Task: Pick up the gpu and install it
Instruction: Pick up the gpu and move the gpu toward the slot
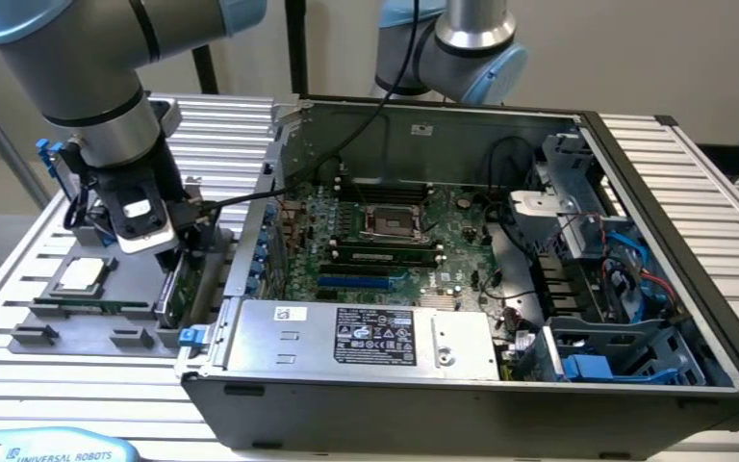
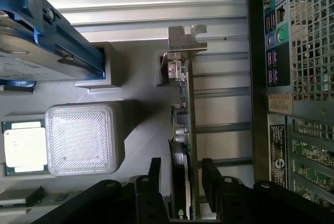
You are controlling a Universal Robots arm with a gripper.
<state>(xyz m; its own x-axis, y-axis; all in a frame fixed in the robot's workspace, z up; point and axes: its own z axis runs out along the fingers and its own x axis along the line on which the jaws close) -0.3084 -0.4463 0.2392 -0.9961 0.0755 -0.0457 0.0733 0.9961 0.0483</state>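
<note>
Slatted aluminium table (image 1: 710, 183) carries an open computer case (image 1: 472, 409), its motherboard (image 1: 395, 226) face up. A grey fixture (image 1: 74, 337) lies just beside the case at the exterior view's left. On that fixture the gpu (image 1: 180, 289) stands on edge near a square CPU chip (image 1: 81, 276), and the arm's claw (image 1: 168, 252) is poised at the card's top edge. The arm covers the upper part of the card. The slot meant for it is hard to pick out among the board's parts.

From the wrist, the claw (image 2: 181, 172) sits astride the gpu (image 2: 187, 104), whose silver bracket (image 2: 185, 38) is at the far end. Whether it is clamped or merely straddling cannot be told. A sound grasp, by the look of it, wants the claw centred across the card, pressing both faces evenly and staying clear of the cooler's fan. The card's lower edge lies hidden in its holder.
</note>
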